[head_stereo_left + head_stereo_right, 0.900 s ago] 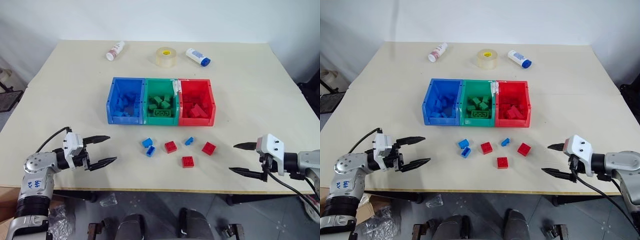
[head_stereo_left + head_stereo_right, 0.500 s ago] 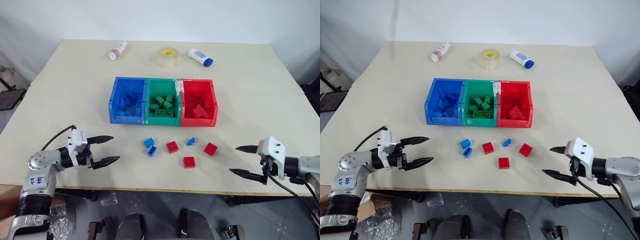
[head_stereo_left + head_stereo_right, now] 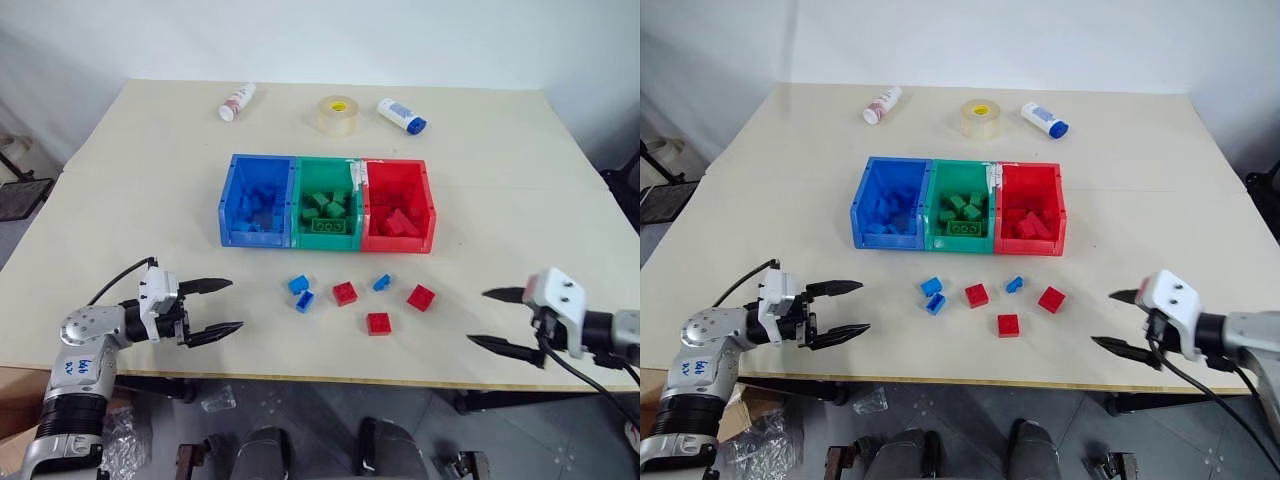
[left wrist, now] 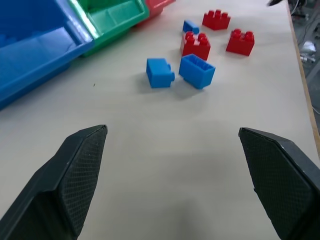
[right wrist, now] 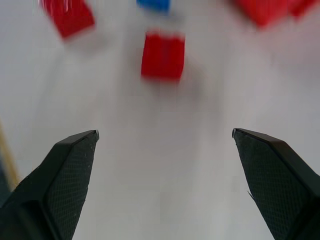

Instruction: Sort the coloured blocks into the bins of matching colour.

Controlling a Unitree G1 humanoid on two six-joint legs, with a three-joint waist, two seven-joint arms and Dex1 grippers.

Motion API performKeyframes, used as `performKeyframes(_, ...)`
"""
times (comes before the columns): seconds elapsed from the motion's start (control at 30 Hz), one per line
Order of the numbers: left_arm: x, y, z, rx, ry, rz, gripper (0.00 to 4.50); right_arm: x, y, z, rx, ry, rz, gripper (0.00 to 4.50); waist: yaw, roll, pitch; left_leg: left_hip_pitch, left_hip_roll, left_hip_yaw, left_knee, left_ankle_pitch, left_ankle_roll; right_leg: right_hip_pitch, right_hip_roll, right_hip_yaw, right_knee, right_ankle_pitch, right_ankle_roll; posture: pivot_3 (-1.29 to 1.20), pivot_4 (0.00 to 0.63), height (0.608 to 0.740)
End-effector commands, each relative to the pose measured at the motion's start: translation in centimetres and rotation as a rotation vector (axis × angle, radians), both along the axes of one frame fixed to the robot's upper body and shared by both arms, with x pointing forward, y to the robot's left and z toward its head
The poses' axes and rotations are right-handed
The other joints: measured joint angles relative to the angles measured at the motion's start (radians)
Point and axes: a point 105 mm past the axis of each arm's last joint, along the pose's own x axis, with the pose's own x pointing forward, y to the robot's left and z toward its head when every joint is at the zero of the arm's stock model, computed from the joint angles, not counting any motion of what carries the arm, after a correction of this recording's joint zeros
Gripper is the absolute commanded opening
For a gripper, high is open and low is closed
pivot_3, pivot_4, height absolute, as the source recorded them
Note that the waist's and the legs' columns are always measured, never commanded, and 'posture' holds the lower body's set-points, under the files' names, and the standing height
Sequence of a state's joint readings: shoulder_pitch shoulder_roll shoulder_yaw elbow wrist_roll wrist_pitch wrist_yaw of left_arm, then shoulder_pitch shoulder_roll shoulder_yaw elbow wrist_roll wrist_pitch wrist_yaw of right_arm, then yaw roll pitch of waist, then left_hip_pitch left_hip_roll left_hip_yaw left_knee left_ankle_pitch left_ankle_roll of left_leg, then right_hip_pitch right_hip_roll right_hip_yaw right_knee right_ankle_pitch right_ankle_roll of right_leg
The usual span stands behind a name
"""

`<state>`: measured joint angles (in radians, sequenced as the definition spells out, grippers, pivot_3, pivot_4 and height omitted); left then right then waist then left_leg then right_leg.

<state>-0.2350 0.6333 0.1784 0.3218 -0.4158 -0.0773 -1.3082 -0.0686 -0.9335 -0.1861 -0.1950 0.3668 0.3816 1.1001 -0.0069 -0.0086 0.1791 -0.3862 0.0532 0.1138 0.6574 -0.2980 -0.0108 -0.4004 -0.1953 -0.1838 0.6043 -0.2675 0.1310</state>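
Three red blocks [image 3: 378, 323] and three blue blocks [image 3: 298, 284], small and studded, lie loose before the bins [image 3: 327, 203]. Left pincer [image 3: 222, 307] and right pincer [image 3: 495, 318] both gape, empty.

Non-task stuff is all at the far end of the beige table [image 3: 130, 180]. There's a clear tape roll [image 3: 335, 114] lying flat there. Left of the roll, well apart from it, lies a small white bottle with a reddish label [image 3: 237, 101]. Just right of the roll is another white bottle with a blue cap [image 3: 401, 115], also on its side.
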Motion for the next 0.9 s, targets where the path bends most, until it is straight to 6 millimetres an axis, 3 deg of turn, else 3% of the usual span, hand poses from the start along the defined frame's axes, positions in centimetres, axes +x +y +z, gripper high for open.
performKeyframes(0.03,-0.2,-0.5,0.9,-0.018,-0.054,-0.02,4.48,1.2,1.8,-0.8,0.019,0.019,0.037,4.5,0.001,0.0,0.0,0.0,0.0,0.0,0.001,0.0,0.0,0.0,0.0,0.0,0.0,0.0,0.0,0.0,0.15,0.74)
performKeyframes(0.3,-0.8,-1.0,0.9,-0.039,-0.077,-0.024,4.48,4.2,3.8,-3.8,0.026,0.052,0.016,4.5,0.001,0.0,0.0,-0.003,0.0,0.001,0.006,-0.003,0.002,0.0,0.0,0.0,0.001,0.001,0.001,0.0,0.15,0.74)
performKeyframes(0.43,-1.0,-0.6,0.9,-0.042,-0.081,-0.004,4.5,4.1,4.1,-3.7,0.036,0.054,0.024,3.24,-0.001,0.0,0.0,-0.002,0.0,0.001,0.006,-0.003,0.002,0.0,0.0,0.001,0.002,0.001,0.001,0.0,0.15,0.74)
performKeyframes(0.6,-1.0,-0.4,1.0,-0.042,-0.085,0.009,4.5,4.6,4.0,-2.1,0.052,-0.001,0.015,1.56,0.0,0.0,0.0,-0.002,0.001,0.001,0.006,-0.003,0.002,0.0,0.0,0.001,0.002,0.001,0.001,0.0,0.15,0.74)
performKeyframes(0.73,-0.7,-0.4,1.0,-0.047,-0.087,0.015,4.5,5.8,4.7,1.1,0.111,-0.113,0.006,1.5,-0.002,0.0,0.0,-0.002,0.001,0.001,0.006,-0.003,0.002,0.0,0.0,0.001,0.002,0.001,0.001,0.0,0.15,0.74)
performKeyframes(0.9,-0.2,-0.8,1.1,-0.055,-0.09,0.006,4.5,9.2,5.9,5.9,0.214,-0.274,-0.039,1.5,-0.02,0.0,0.0,-0.003,0.001,0.003,0.006,-0.003,0.002,-0.003,0.0,0.003,0.004,0.001,0.001,0.0,0.15,0.74)
